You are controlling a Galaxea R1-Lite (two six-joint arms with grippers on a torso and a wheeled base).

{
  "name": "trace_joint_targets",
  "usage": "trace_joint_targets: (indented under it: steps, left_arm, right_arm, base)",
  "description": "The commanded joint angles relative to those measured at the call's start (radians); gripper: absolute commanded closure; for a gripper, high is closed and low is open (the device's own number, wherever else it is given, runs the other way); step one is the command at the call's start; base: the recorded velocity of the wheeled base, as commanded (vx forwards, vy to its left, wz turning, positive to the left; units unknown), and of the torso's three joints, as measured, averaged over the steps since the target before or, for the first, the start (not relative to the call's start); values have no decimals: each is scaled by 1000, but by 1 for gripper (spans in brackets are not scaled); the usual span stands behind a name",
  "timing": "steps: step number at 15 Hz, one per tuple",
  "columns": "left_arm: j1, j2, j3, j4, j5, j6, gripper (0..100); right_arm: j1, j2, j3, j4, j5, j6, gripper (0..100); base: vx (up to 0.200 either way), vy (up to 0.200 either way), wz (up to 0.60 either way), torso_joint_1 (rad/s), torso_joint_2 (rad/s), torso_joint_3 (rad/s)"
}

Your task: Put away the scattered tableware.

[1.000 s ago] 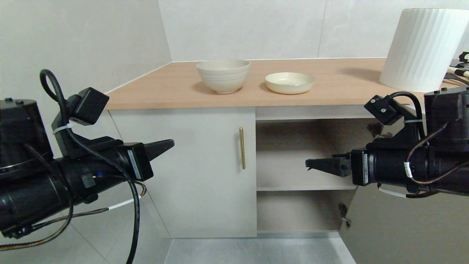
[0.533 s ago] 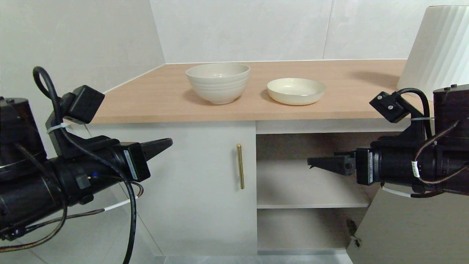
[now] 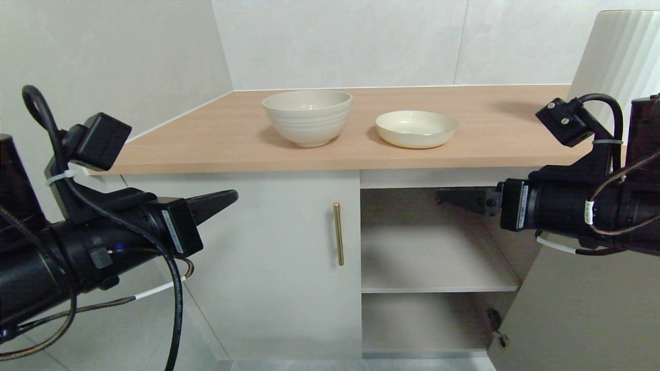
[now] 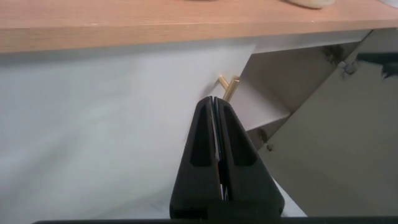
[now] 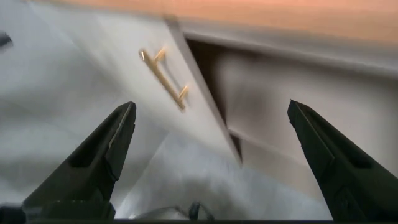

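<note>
We judge the approach in hand: left claw (image 3: 232,195) together, right claw (image 3: 441,195) apart, both empty; next, we lift the right one to the dish (image 3: 416,128).

The ribbed cream ceramic bowl (image 3: 308,117) and the shallow cream ceramic dish (image 3: 416,128) are sitting side by side on the wooden countertop (image 3: 221,141), higher than the left gripper (image 3: 233,195) and the right gripper (image 3: 442,196), the bowl lying toward the left one. The brass bar handle (image 3: 337,233) is hanging between the two grippers, and the open white cabinet compartment (image 3: 433,252) is lying just behind the right gripper.
</note>
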Motion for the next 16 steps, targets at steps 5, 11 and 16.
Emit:
trace_joint_targets:
  steps: [5, 11, 16]
  left_arm:
    - [0, -1, -5, 12, 0, 0, 100]
    - [0, -3, -5, 12, 0, -2, 100]
    - [0, 0, -5, 12, 0, 0, 100]
  right_arm:
    - [3, -2, 15, -17, -14, -2, 0]
    - [28, -7, 15, -15, -27, -2, 0]
    - [34, -4, 15, -15, -47, -3, 0]
  base:
    - [0, 0, 0, 0, 0, 0]
    - [0, 0, 0, 34, -303, -297]
    - [0, 0, 0, 120, -486, -336]
